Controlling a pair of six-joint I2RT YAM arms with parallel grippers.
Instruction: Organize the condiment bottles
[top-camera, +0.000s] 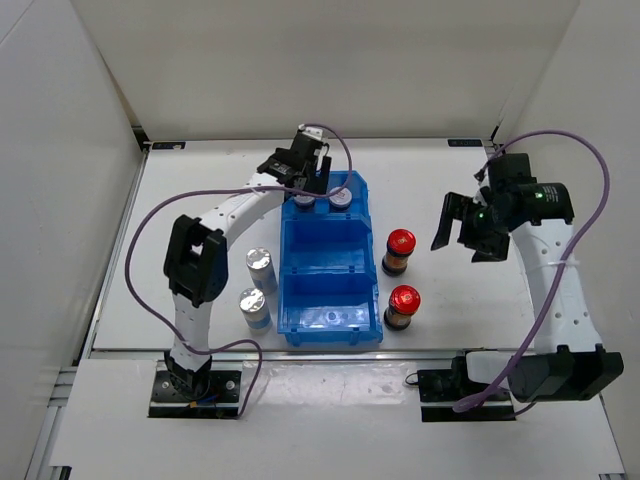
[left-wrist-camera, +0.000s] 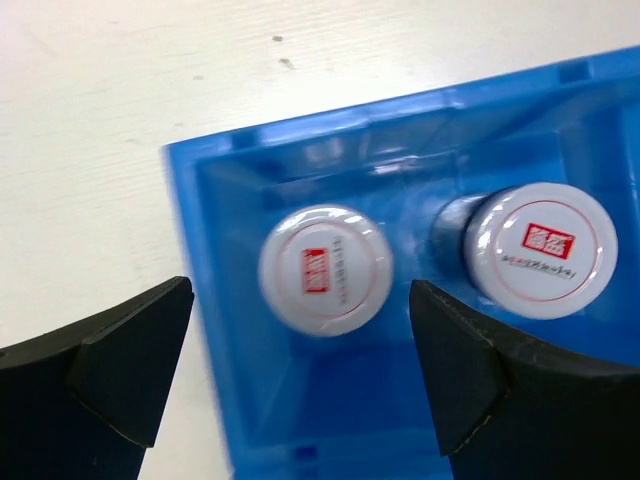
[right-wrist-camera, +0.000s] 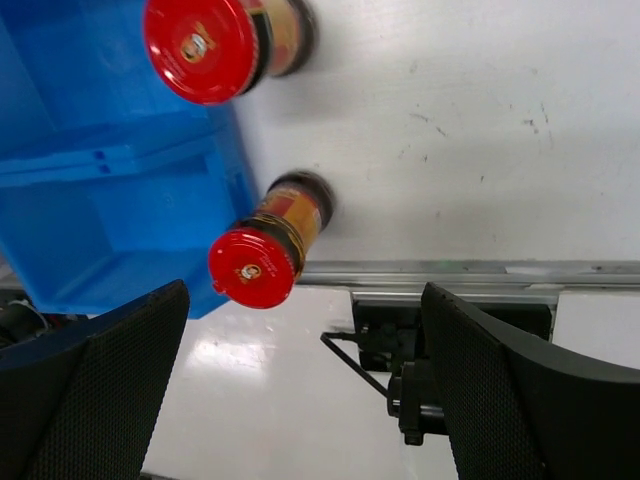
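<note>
The left arm (top-camera: 225, 215) was extended forward over the far compartment of the blue bin (top-camera: 330, 268). The left pincer (top-camera: 318, 188) was released, its fingers spread wide above one of the two grey-lidded bottles (left-wrist-camera: 325, 268) (left-wrist-camera: 540, 250), which stood there side by side, lids up. The right arm (top-camera: 555, 280) was bent at the elbow. The right pincer (top-camera: 465, 238), likewise released and holding nothing, hung above the bench (top-camera: 450, 300) to the right of the two red-capped bottles (top-camera: 399, 250) (top-camera: 402, 305). These stood upright beside the bin's right wall. The two silver-capped bottles (top-camera: 260, 268) (top-camera: 253, 308) stood by its left wall, long axes vertical.
</note>
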